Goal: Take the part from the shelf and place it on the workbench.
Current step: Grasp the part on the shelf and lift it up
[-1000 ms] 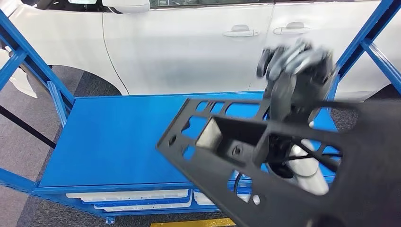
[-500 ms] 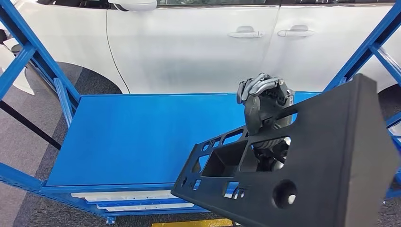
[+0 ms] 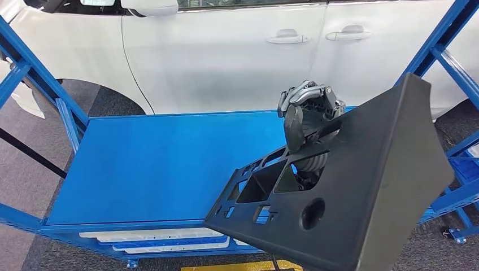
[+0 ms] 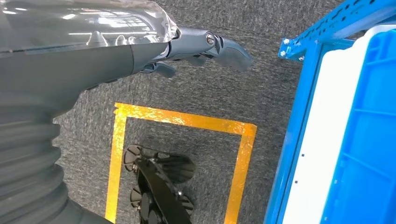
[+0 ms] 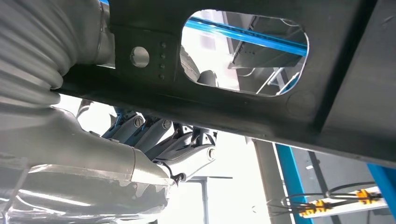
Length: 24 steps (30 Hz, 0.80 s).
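The blue shelf (image 3: 158,164) stood with its flat top bare at the left, a white car (image 3: 226,51) behind it. Further right, the right hand (image 3: 308,113) gripped the black part (image 3: 350,197) along its upper edge — fingers curled over the rim, thumb against the face — holding it tilted above the shelf's front right corner, touching nothing else. The left hand (image 4: 196,46) hung over grey carpet with yellow floor tape (image 4: 182,121); whether its fingers were apart or together, I cannot tell.
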{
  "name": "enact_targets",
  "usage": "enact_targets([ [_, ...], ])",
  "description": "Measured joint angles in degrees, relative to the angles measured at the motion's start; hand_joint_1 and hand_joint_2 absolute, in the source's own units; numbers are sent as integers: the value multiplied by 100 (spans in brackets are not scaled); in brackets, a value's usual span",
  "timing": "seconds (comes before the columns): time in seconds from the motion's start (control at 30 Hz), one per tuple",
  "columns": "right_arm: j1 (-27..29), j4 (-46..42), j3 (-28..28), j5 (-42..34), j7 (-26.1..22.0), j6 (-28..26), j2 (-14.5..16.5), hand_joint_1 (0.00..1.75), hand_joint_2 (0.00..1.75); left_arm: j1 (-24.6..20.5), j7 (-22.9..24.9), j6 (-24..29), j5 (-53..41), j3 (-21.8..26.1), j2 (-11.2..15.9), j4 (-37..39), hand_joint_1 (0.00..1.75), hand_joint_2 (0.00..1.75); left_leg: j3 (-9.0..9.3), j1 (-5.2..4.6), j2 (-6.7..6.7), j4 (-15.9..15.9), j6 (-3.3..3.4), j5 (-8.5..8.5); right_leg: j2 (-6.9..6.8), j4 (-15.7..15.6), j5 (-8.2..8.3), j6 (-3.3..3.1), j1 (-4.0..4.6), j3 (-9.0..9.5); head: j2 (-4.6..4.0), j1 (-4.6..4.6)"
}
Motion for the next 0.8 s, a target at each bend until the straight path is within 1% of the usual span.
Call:
enact_targets([
  [0.03, 0, -12, -21, 3, -19, 4, 1, 175, 175, -2, -10, -4, 0, -15, 1, 0, 0, 175, 210, 4, 1, -440, 13, 205, 3, 12, -12, 12, 0, 11, 0, 0],
  [0.07, -1, -27, -42, 4, -39, 8, 1, 175, 175, -6, -22, -6, -1, -33, 1, 0, 0, 175, 407, -1, 0, -838, 34, 354, 7, 28, -24, 32, 9, 13, 0, 0],
  [0.1, -3, -39, -60, 4, -54, 11, 1, 175, 175, -10, -34, -7, -1, -50, 1, 0, 0, 175, 542, -10, -2, -1117, 63, 441, 13, 44, -32, 56, 18, 7, 0, 0],
  [0.13, -2, -49, -72, 4, -66, 13, 1, 175, 175, -13, -43, -8, -1, -66, -1, 0, 0, 175, 599, -20, -5, -1249, 92, 460, 17, 54, -34, 82, 26, -3, 0, 0],
  [0.17, -2, -52, -81, 4, -74, 14, 1, 175, 175, -14, -47, -9, -1, -79, -1, 0, 0, 175, 598, -32, -8, -1254, 123, 451, 22, 54, -26, 110, 31, -14, 0, 0],
  [0.23, 1, -59, -95, 4, -77, 15, 1, 175, 175, -11, -50, -10, 0, -94, -2, 0, 0, 175, 592, -21, -9, -1280, 192, 483, 23, 62, -33, 173, 24, -21, 0, 0],
  [0.27, 0, -67, -104, 4, -77, 15, 1, 175, 175, -14, -50, -10, 1, -97, -3, 0, 0, 175, 595, -12, -7, -1298, 231, 499, 22, 127, -89, 205, 19, -48, 0, 1],
  [0.3, -1, -79, -114, 5, -78, 15, 1, 175, 175, -19, -50, -10, 3, -100, -4, 0, 0, 175, 596, -1, -4, -1317, 264, 515, 22, 305, -211, 233, 15, -127, 0, 1],
  [0.33, 1, -89, -125, 5, -79, 14, 1, 175, 175, -24, -51, -10, 6, -101, -4, 0, 0, 175, 593, 3, -1, -1325, 286, 523, 21, 615, -392, 254, 7, -269, 0, 1],
  [0.37, 6, -96, -136, 5, -79, 14, 0, 175, 175, -28, -51, -10, 8, -101, -5, 0, 0, 175, 584, 2, 1, -1325, 299, 526, 21, 1018, -594, 270, 6, -460, 0, 1],
  [0.4, 16, -98, -145, 5, -80, 14, -1, 175, 175, -27, -51, -10, 10, -102, -5, 0, 0, 175, 577, 0, 2, -1323, 303, 527, 21, 1423, -756, 281, 5, -652, 0, 0],
  [0.43, 26, -98, -153, 5, -80, 15, -1, 175, 175, -26, -53, -14, 10, -102, -5, 0, 0, 175, 574, -1, 2, -1321, 304, 527, 20, 1692, -824, 286, 3, -783, 0, 0],
  [0.47, 33, -98, -160, 4, -87, 20, -1, 175, 175, -25, -66, -27, 10, -102, -5, 0, 0, 175, 575, -1, 0, -1318, 303, 527, 19, 1743, -774, 285, 3, -809, 0, 0],
  [0.5, 35, -98, -168, -4, -103, 30, -1, 175, 175, -25, -91, -48, 10, -103, -6, 0, 0, 175, 581, -1, -3, -1313, 299, 524, 19, 1547, -618, 274, 3, -711, 0, 0],
  [0.53, 30, -99, -182, -24, -128, 48, 0, 175, 175, -27, -130, -74, 10, -108, -8, 0, 0, 175, 590, -1, -7, -1307, 292, 519, 18, 1151, -398, 255, 4, -513, 0, 0],
  [0.57, 20, -102, -203, -51, -156, 75, 0, 175, 175, -29, -176, -98, 10, -118, -9, 0, 0, 175, 595, -6, -11, -1299, 278, 511, 18, 714, -223, 228, 10, -293, 0, 0],
  [0.6, 7, -113, -230, -88, -181, 108, 1, 175, 175, -32, -217, -113, 10, -132, -11, 0, 0, 175, 594, -16, -14, -1288, 258, 506, 19, 356, -95, 201, 21, -123, 0, 0],
  [0.63, -4, -128, -259, -122, -197, 141, 1, 175, 175, -32, -246, -120, 10, -146, -11, 0, 0, 175, 587, -24, -15, -1280, 232, 506, 21, 142, -37, 177, 33, -28, 0, 0],
  [0.67, -13, -151, -294, -153, -204, 179, 1, 175, 175, -32, -262, -119, 10, -158, -11, 0, 0, 175, 577, -31, -15, -1277, 204, 511, 24, 74, -38, 157, 46, -9, 0, 0],
  [0.7, -19, -177, -331, -177, -205, 215, 1, 175, 175, -32, -265, -112, 10, -167, -12, 0, 0, 175, 569, -36, -14, -1278, 173, 523, 28, 69, -22, 137, 51, -24, 0, 0],
  [0.73, -25, -202, -370, -193, -204, 251, 5, 175, 175, -34, -262, -101, 9, -174, -11, 0, 0, 175, 563, -37, -14, -1281, 144, 525, 26, 60, -5, 109, 39, -32, 0, 0],
  [0.77, -38, -230, -415, -205, -201, 289, 15, 175, 175, -37, -257, -89, 6, -181, -11, 0, 0, 175, 546, -35, -10, -1246, 115, 481, 21, 41, 17, 74, 26, -36, 0, 0],
  [0.8, -57, -259, -452, -213, -198, 321, 30, 175, 175, -40, -252, -79, 3, -188, -10, 0, 0, 175, 504, -32, -6, -1130, 91, 372, 12, 19, 40, 39, 10, -42, 0, 0],
])
